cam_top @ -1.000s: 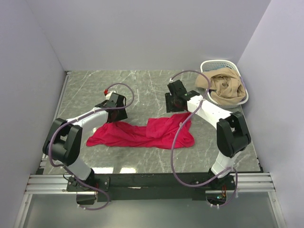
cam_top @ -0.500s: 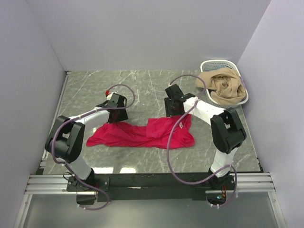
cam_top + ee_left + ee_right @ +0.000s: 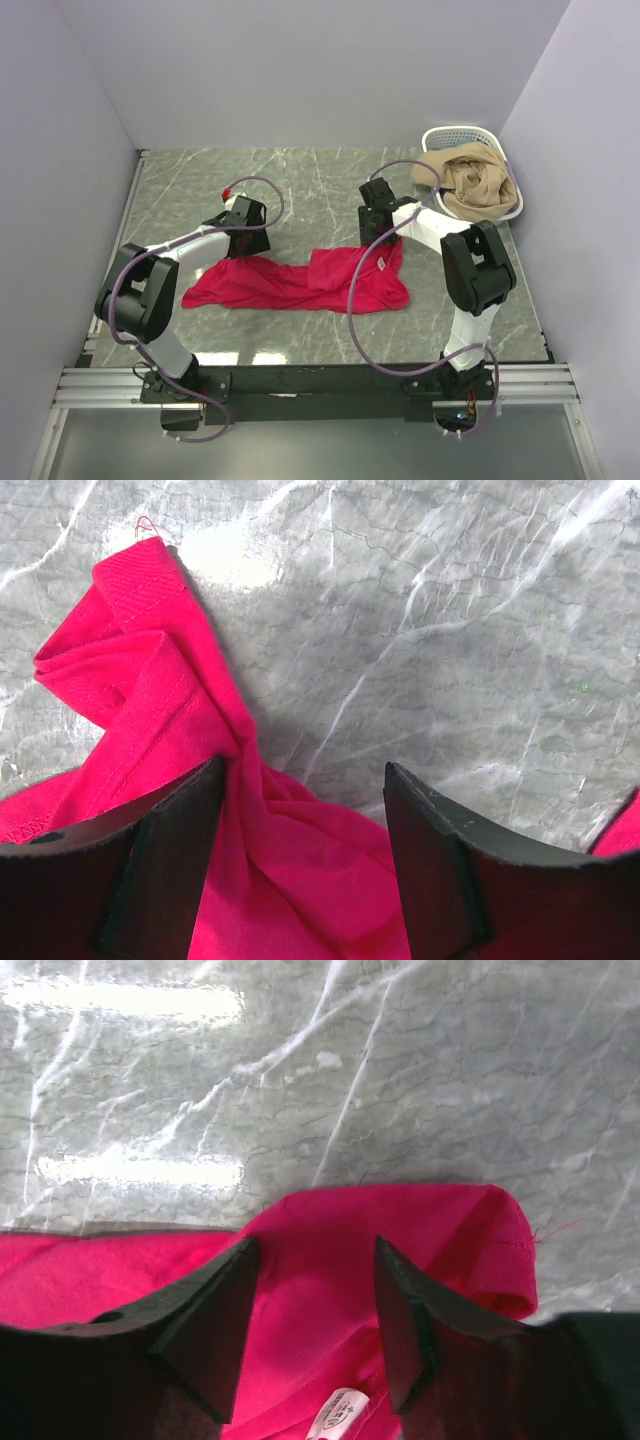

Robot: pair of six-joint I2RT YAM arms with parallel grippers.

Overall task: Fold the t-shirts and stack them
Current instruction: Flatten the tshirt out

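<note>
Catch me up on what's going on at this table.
Two robot arms are working on a red t-shirt that lies crumpled and unfolded on the marble table. The left arm has its jaws open at the shirt's far left edge, cloth between them; the right arm has its jaws open over the far right edge, near the white label. A tan garment is heaped in the white basket in the far right corner.
</note>
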